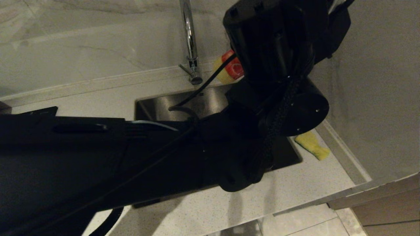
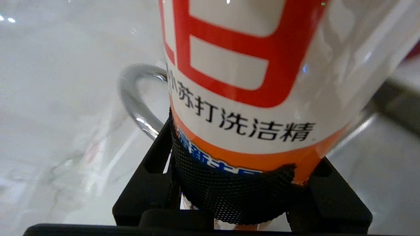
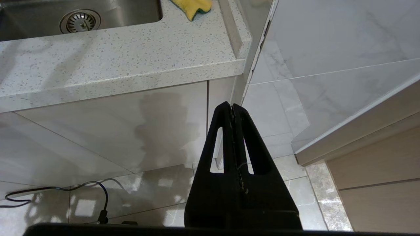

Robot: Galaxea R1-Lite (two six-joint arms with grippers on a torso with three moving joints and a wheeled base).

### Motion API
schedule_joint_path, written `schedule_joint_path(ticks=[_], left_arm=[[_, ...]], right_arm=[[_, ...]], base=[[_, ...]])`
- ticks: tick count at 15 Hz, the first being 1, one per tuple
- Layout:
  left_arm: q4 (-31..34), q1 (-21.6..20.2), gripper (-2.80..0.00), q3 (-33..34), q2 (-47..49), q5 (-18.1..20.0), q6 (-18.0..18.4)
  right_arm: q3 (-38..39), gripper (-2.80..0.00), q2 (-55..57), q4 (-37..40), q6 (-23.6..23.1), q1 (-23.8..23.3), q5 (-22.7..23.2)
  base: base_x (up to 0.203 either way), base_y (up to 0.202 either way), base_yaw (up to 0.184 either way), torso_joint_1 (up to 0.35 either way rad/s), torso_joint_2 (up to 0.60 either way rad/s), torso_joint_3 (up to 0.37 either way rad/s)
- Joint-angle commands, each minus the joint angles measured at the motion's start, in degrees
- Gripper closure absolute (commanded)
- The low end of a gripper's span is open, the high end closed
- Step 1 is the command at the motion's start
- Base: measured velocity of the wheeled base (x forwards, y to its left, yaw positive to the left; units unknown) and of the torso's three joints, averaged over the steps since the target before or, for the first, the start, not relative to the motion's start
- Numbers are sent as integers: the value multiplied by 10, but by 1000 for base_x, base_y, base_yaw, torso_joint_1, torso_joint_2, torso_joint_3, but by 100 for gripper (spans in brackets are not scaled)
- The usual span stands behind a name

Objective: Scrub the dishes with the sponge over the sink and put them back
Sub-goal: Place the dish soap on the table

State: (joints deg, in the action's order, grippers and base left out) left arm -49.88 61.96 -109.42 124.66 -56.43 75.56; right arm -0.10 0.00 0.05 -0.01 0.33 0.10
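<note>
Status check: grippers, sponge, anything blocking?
Left gripper shut on dish soap bottle near the tap. Right gripper shut, parked low. Sponge untouched beside sink.

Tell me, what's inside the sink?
The right wrist view shows the sink holding only its round drain strainer in the part visible. From the head view, the left arm covers most of the basin, so dishes could be hidden there.

Dim head view; bottle perhaps blurred.
</note>
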Motion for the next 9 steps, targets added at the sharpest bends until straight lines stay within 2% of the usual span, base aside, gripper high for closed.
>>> schedule_joint_path(ticks=[1,4,6,9], left_arm=[[-2,3,0,0,-39,30,-3],[2,3,0,0,-65,51,-11],[47,1,0,-1,-96,54,-46],[85,-3,0,-1,-145,90,-87]], right_arm=[[0,0,-1,0,0,0,0],[0,0,-1,0,0,0,0],[0,0,-1,0,0,0,0],[0,0,-1,0,0,0,0]], base=[[0,0,0,0,0,0],[0,0,0,0,0,0],[0,0,0,0,0,0],[0,0,0,0,0,0]])
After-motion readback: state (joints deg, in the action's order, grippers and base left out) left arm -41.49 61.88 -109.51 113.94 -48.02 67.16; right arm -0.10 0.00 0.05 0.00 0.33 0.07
